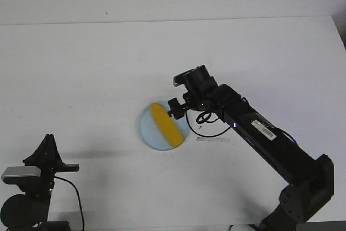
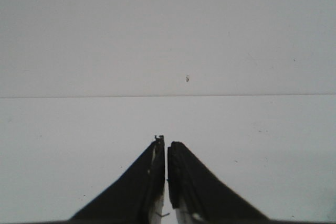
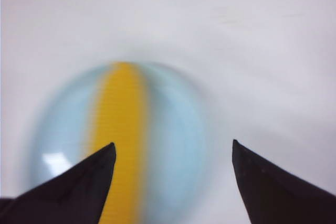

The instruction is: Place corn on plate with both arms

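The yellow corn lies across the pale blue plate near the table's middle. In the right wrist view the corn lies blurred on the plate, below the open jaws. My right gripper is open and empty, held above the plate's right side; in the front view it sits at the plate's upper right edge. My left gripper is shut and empty, pointing over bare white table; in the front view it is at the lower left, far from the plate.
A thin clear strip lies on the table just right of the plate, under the right arm. The white table ends at a far edge against a pale wall.
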`<move>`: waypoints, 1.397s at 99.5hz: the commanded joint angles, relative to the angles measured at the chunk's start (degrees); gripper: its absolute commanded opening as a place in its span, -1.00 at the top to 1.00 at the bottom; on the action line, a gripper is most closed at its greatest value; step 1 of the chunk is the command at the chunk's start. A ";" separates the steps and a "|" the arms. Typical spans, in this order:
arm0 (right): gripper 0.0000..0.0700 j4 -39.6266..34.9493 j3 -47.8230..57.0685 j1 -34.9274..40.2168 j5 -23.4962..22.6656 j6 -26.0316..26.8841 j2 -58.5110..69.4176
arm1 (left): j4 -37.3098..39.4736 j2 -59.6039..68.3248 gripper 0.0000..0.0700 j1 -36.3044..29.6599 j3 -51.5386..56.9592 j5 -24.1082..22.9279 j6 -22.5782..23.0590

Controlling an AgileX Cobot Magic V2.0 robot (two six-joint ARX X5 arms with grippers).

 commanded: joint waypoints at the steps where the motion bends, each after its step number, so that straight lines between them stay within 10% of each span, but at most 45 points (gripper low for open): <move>1: -0.30 0.46 -1.49 -0.83 5.70 -2.84 -1.75 | 0.66 -0.11 0.99 0.04 0.46 -0.11 -0.11; 37: 0.96 18.21 -25.75 -13.07 9.60 -4.11 -21.51 | 0.66 -0.11 0.99 0.04 0.46 -0.11 -0.11; 79: 0.96 44.68 -53.96 -27.76 9.20 -8.70 -49.59 | 0.66 -0.11 0.99 0.04 0.46 -0.11 -0.11; 139: 0.97 31.32 -58.69 -28.63 9.16 -8.66 -81.50 | 0.66 -0.11 0.99 0.04 0.46 -0.11 -0.11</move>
